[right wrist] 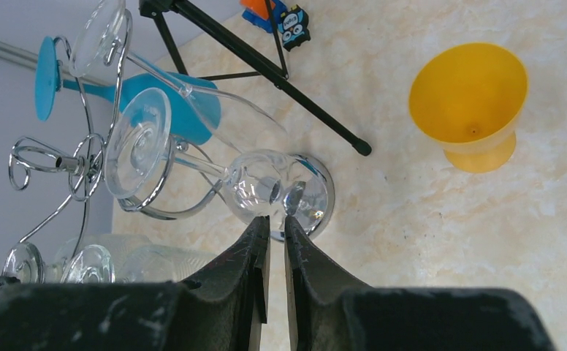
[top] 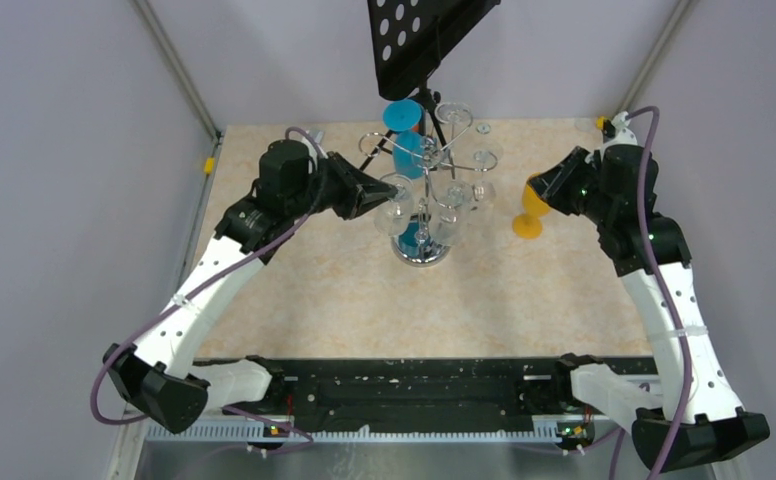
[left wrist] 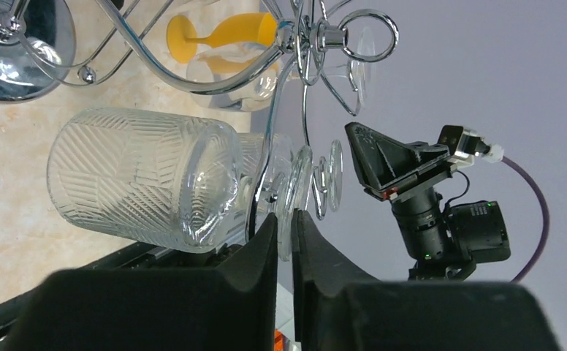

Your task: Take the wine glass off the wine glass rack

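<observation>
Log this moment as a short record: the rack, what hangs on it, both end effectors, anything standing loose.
rack: chrome rack upright on the table
hanging on it: blue glass, patterned glass, among others
left end effector: nearly closed, appears to pinch the patterned glass's foot
right end effector: nearly closed, holding nothing
standing loose: yellow goblet, upright, on the right arm's side of the rack
behind rack: black tripod stand
</observation>
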Robot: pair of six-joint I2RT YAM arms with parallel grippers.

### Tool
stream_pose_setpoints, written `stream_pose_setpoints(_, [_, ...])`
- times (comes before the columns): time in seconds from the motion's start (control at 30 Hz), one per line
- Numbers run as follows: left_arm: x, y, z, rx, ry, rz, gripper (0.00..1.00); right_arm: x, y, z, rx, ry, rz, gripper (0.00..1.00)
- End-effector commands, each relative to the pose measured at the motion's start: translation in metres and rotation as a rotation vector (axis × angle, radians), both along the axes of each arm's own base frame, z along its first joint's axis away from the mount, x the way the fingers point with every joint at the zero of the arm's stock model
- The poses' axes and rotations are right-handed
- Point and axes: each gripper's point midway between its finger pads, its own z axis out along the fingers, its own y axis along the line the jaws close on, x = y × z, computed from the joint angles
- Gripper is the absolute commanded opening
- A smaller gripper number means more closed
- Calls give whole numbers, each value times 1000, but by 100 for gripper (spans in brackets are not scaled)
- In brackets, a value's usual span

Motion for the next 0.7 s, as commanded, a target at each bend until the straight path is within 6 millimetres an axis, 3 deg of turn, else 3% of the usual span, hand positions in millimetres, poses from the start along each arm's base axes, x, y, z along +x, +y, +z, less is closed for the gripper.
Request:
stream_pose_setpoints(0.0, [3,8,13,-42,-32,78,10,-3,-4,8,-1,-41,-9,15])
stream_pose_setpoints(0.1, [2,10,17,-37,-55,84,0,-4,-3,7,-1,-38,-7,15])
stream_pose_setpoints(0.47, [-15,16,57,-88,-158,54,0,-6,-4,14,2,-54,-6,15])
stream_pose_setpoints(0.67, [-11,25,57,-48,-184,100,0,-6,-4,17,4,-60,-8,14])
